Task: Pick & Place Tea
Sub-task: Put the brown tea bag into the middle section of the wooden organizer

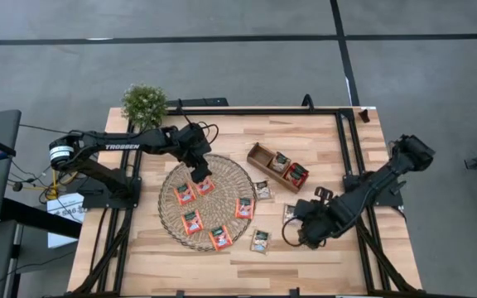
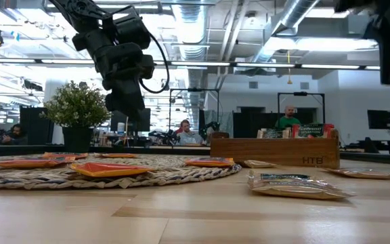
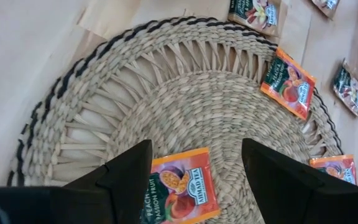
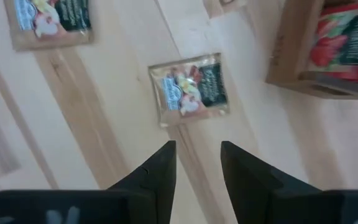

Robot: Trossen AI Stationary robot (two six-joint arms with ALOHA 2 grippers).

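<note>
Several red-orange tea sachets (image 1: 192, 221) lie flat on the round wicker mat (image 1: 168, 217). Green-and-pale sachets (image 1: 260, 241) lie on the wooden table beside it. My left gripper (image 3: 194, 163) hangs open above the mat's far part. One orange sachet (image 3: 178, 186) lies on the mat under the gap between its fingers, untouched. My right gripper (image 4: 197, 152) stands open over the table's right part, pointing down with nothing between its fingers. A green sachet (image 4: 189, 89) lies flat on the wood just beyond its fingertips.
A brown wooden compartment tray (image 1: 259, 155) with sachets standing in it sits right of the mat, toward the far side. A small potted plant (image 1: 144, 103) stands at the far left corner. Black frame rails (image 1: 348, 149) run along the table's sides. Bare wood lies along the near edge.
</note>
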